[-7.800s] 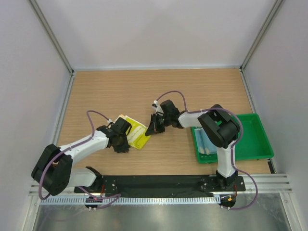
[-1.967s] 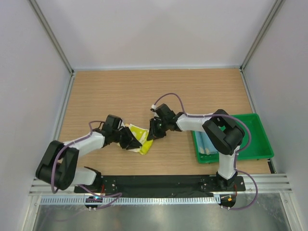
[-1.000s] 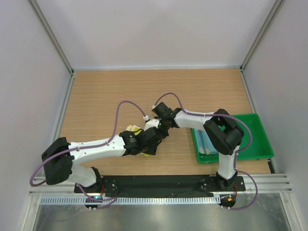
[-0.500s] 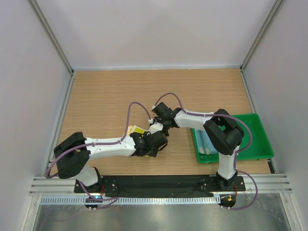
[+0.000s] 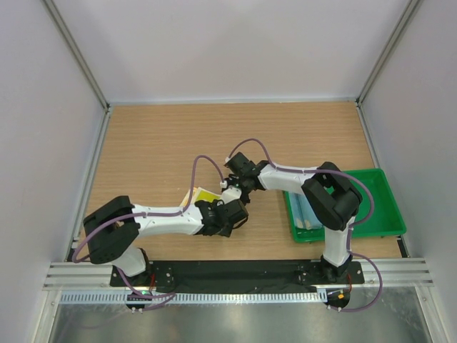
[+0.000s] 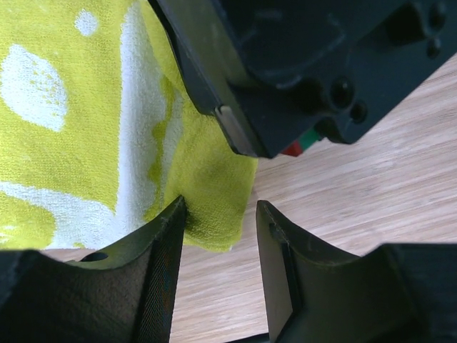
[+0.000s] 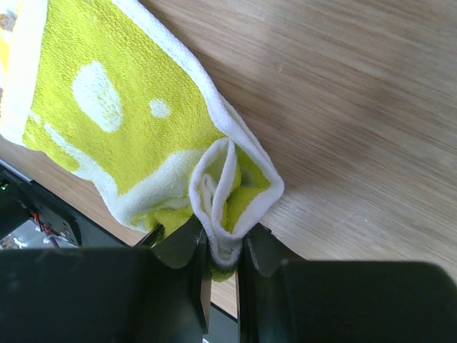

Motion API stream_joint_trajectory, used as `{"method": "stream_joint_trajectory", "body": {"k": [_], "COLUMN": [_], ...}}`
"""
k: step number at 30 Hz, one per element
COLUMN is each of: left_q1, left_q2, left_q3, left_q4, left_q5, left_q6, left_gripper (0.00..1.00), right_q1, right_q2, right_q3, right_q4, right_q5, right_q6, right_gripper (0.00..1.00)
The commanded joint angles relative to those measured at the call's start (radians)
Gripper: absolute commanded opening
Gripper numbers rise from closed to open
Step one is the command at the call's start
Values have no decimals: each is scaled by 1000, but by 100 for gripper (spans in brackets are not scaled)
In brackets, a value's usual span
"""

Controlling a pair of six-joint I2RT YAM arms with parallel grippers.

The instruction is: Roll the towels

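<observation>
Now left gripper [image 6: 221, 214], jaws apart, straddles a corner of the yellow towel [image 7: 121, 136] mid-table; I'd close on cloth only, clear of the right gripper [image 7: 221, 246] clamped on the towel's bunched edge just beside. Blue towel [image 5: 305, 211] lies in the green tray [image 5: 371, 204], far right. Versus two seconds ago, left gripper has swung further right along the towel.

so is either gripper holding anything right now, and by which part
The right gripper pinches the yellow towel by a bunched fold at its edge. The left gripper is open at the towel's edge, gripping nothing.
</observation>
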Motion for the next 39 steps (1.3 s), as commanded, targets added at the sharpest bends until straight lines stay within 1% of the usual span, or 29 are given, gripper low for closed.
{"method": "stream_joint_trajectory", "body": {"k": [1,2,3,5,6,9,12,15,16,18,21,23,28,34,38,39], "left_q1": [-6,-6,-6,-6,-6,-6,-6,-4,-4,-3,8,28,54,107,166,195], "left_q2": [33,33,33,40,44,56,47,20,9,-23,-74,-103,-174,-249,-290,-298], "left_q3": [-25,-25,-28,-29,-29,-32,-45,-51,-54,-54,-55,-63,-103,-173,-226,-236], "left_q4": [-46,-53,-51,-54,-59,-57,-37,-11,-1,4,3,13,33,95,164,203], "left_q5": [5,8,8,7,3,-1,31,71,88,127,154,197,255,319,401,468], "left_q6": [-16,-16,-16,-9,-7,-1,11,19,23,34,36,37,28,-6,-23,-26], "left_gripper": [45,45,40,35,24,10,5,0,0,0,0,0,0,0,0,0], "right_q1": [7,6,6,4,6,6,4,4,-2,-8,-28,-45,-86,-131,-143,-148], "right_q2": [-39,-40,-42,-42,-39,-36,-36,-33,-33,-34,-34,-31,-24,-31,-51,-59], "right_q3": [13,13,14,19,21,28,27,25,22,16,24,40,74,119,152,156], "right_q4": [-22,-22,-25,-33,-37,-48,-57,-66,-71,-74,-102,-123,-200,-277,-323,-326], "right_q5": [4,4,4,3,1,0,4,16,20,26,39,52,108,179,230,240], "right_q6": [1,1,-1,-8,-10,-18,-22,-30,-30,-34,-68,-82,-125,-162,-174,-174], "right_gripper": [6,7,8,10,11,12,14,22,29,37,42,46,48,49,49,49]}}
